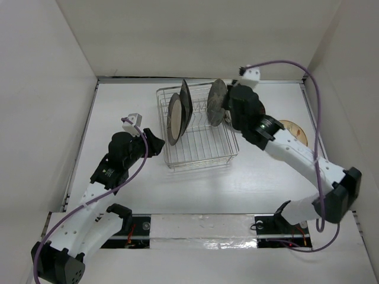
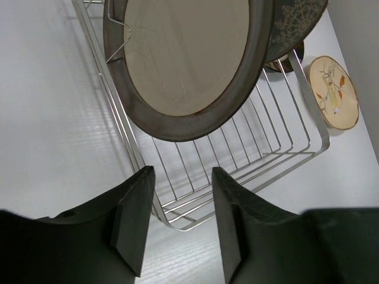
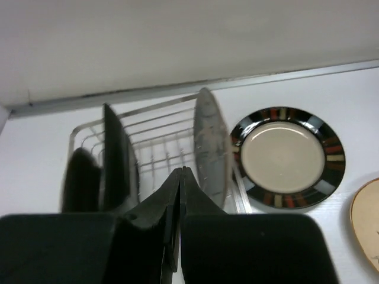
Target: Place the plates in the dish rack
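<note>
The silver wire dish rack (image 1: 204, 148) stands mid-table. A brown speckled round plate (image 1: 175, 120) and a black round plate (image 1: 185, 100) with a white flower stand on edge at its left end. A dark grey patterned plate (image 1: 217, 102) stands on edge at its right end. My right gripper (image 3: 179, 173) is shut and empty, close to the dark grey plate (image 3: 210, 148). The dark-rimmed cream plate (image 3: 287, 157) lies flat right of the rack. The cream floral plate (image 1: 296, 131) lies farther right. My left gripper (image 2: 180, 177) is open and empty at the rack's near left corner (image 2: 172, 219).
White walls enclose the table on the left, back and right. The right arm (image 1: 296, 157) reaches over the table right of the rack and hides the dark-rimmed plate in the top view. The floral plate also shows in the left wrist view (image 2: 336, 92).
</note>
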Robot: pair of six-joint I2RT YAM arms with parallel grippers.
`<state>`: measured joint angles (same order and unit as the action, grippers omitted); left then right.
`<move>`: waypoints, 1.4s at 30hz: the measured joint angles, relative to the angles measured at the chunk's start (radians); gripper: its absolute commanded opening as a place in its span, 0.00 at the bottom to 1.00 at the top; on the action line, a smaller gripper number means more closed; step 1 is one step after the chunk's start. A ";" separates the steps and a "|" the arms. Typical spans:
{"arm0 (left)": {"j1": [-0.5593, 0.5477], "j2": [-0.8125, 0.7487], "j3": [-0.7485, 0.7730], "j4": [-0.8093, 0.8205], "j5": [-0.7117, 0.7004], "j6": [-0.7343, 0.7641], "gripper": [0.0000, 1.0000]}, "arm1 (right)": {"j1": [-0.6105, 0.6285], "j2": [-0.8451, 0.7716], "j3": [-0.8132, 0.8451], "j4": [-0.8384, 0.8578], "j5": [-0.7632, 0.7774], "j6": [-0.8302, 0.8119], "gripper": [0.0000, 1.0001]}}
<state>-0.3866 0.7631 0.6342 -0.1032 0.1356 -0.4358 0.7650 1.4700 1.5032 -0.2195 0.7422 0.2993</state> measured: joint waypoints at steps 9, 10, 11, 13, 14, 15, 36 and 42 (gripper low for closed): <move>0.001 -0.038 0.000 0.001 0.054 0.053 0.00 | -0.473 -0.467 -0.733 0.154 -0.088 0.218 0.00; 0.001 -0.045 0.000 0.000 0.055 0.058 0.00 | -0.519 -0.497 -0.775 0.166 -0.112 0.240 0.00; 0.001 -0.051 0.000 0.001 0.056 0.062 0.00 | -0.569 -0.525 -0.820 0.183 -0.138 0.262 0.00; 0.001 -0.065 0.000 0.001 0.060 0.068 0.00 | -0.668 -0.579 -0.898 0.204 -0.200 0.305 0.04; 0.002 -0.069 0.000 0.002 0.061 0.071 0.00 | -0.716 -0.597 -0.927 0.211 -0.229 0.326 0.06; 0.002 -0.072 0.000 0.002 0.063 0.074 0.00 | -0.772 -0.609 -0.954 0.227 -0.266 0.344 0.13; 0.001 -0.072 0.000 0.010 0.152 0.114 0.00 | -1.237 -0.282 -1.173 0.539 -0.766 0.518 0.65; 0.000 -0.069 0.000 0.010 0.151 0.114 0.00 | -1.243 -0.107 -1.157 0.668 -0.886 0.544 0.62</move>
<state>-0.3866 0.6937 0.6346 -0.0937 0.2867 -0.3214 -0.4778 1.3632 0.3458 0.4488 -0.1436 0.8436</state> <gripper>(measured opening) 0.003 0.629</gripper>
